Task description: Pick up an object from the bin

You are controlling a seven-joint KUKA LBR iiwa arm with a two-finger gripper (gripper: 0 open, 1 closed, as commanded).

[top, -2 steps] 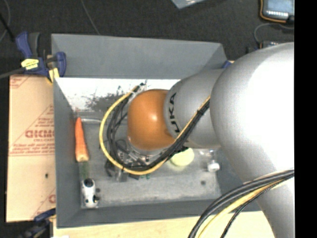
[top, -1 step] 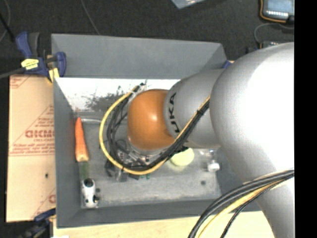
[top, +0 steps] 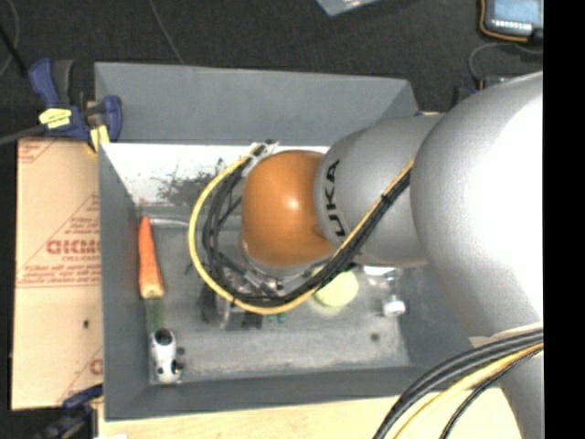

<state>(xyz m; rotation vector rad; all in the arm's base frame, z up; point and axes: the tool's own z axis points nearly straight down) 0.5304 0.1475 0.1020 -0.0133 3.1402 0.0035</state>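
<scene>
The claw (top: pixel 233 311) sits low over the middle of the grey metal bin (top: pixel 256 108), tucked beneath the rounded orange wrist cover (top: pixel 279 208) and a loop of yellow and black cables (top: pixel 206 218). Whether it is open or closed I cannot tell, and nothing can be seen held in it. The nearest candidate is the pale yellow-green rounded object (top: pixel 336 291), lying on the bin floor just to the right of the claw and partly covered by the arm. The orange carrot-shaped toy with a dark green stem (top: pixel 149 262) lies well apart along the left wall, with a small white-and-black piece (top: pixel 163 352) in the front left corner and a small white piece (top: pixel 393 308) off to the right. The main risk, as I judge it, is closing on bare floor, since the claw appears to stand beside the rounded object, not over it. A rounded thing may also roll or squirt away if it is pinched off-centre. Pressing lower could jam the claw against the metal floor, and the cable loop hangs close enough to drag across loose things or catch when the arm lifts.
</scene>
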